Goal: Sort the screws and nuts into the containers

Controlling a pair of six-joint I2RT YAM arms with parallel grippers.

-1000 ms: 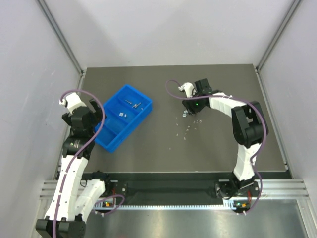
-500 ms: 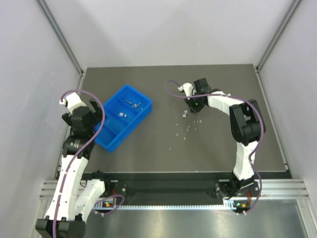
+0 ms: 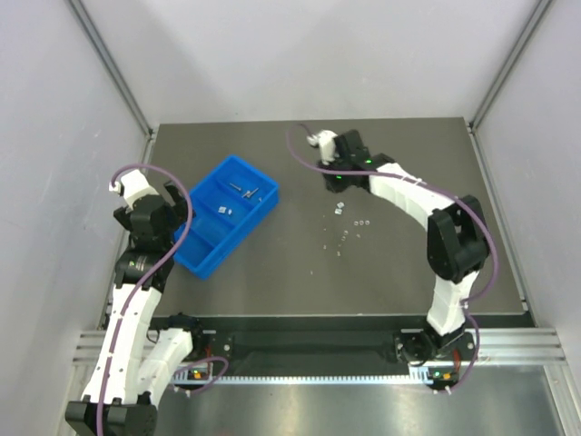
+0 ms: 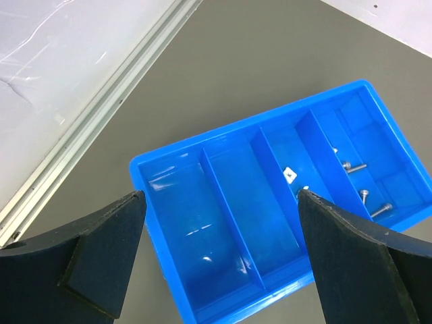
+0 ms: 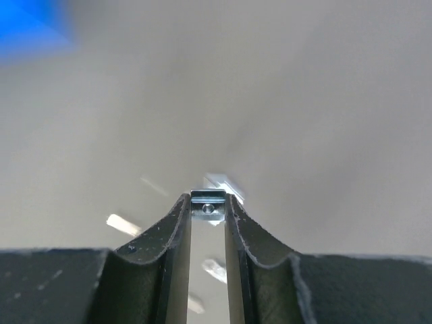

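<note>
Steel nut sits pinched at my right gripper's tips, well right of the tray — I'd carry it level and slow, release low; left gripper gapes empty above it.

My left gripper sits spread wide over the blue tray, screws at 3 o'clock, two nuts next compartment in.

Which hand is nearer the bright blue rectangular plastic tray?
Left. The left hand hangs open by the left end of the bright blue rectangular plastic tray; the right hand is off to its right in the top view, not over it.
</note>
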